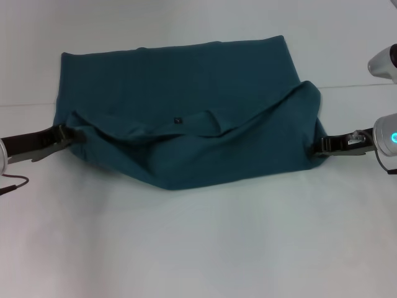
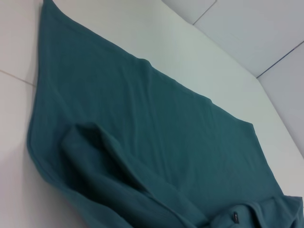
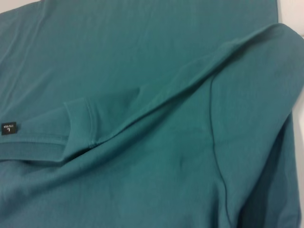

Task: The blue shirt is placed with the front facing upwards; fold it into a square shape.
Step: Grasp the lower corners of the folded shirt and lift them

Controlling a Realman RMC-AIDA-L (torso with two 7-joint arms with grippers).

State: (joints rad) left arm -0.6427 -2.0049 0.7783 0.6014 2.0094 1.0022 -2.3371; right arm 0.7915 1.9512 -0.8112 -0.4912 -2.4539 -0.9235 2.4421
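The blue shirt (image 1: 186, 105) lies on the white table, its near part lifted and folding over toward the far part. Mostly plain teal cloth shows. A small dark neck label (image 1: 177, 120) shows near the middle, and also in the left wrist view (image 2: 234, 217) and the right wrist view (image 3: 8, 128). My left gripper (image 1: 69, 135) is shut on the shirt's left edge. My right gripper (image 1: 324, 145) is closing on the shirt's right edge. My left gripper holds the cloth a little above the table. The shirt fills the left wrist view (image 2: 142, 142) and the right wrist view (image 3: 166, 118).
The white table (image 1: 198, 248) stretches in front of the shirt. A thin seam line (image 1: 360, 85) runs across the surface at the right. A dark cable (image 1: 15, 184) hangs by my left arm.
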